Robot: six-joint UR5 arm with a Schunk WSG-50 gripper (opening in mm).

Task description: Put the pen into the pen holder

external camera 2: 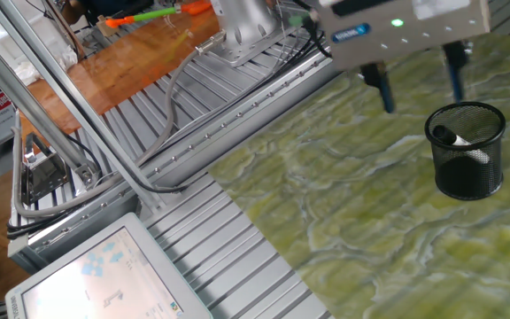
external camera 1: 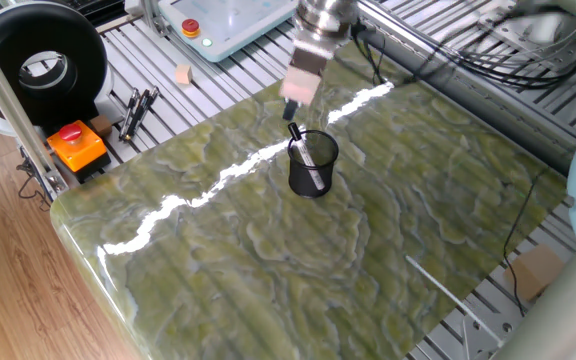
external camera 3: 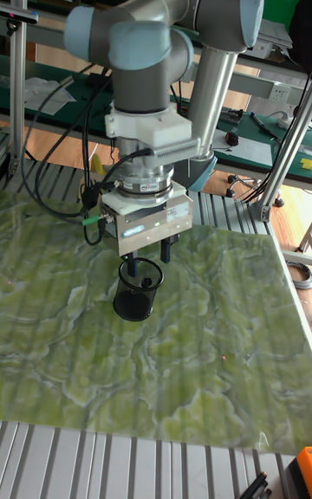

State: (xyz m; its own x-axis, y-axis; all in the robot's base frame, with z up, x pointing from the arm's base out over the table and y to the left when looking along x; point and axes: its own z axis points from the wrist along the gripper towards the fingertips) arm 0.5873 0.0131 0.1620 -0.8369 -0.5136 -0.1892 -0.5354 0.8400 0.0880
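The pen holder (external camera 1: 313, 165) stands upright on the counter (external camera 1: 268, 260), toward its far side in one fixed view. The pen (external camera 1: 301, 146) leans tilted inside the holder, its upper end poking over the rim. The pincer (external camera 2: 419, 78) hangs above the holder, apart from it, its two fingers (external camera 2: 383, 89) spread with nothing between them. Off the counter's left edge, on the slatted frame, a group of pens (external camera 1: 136, 108) lies beside a button box (external camera 1: 76, 145), with a small block (external camera 1: 182, 74) farther back.
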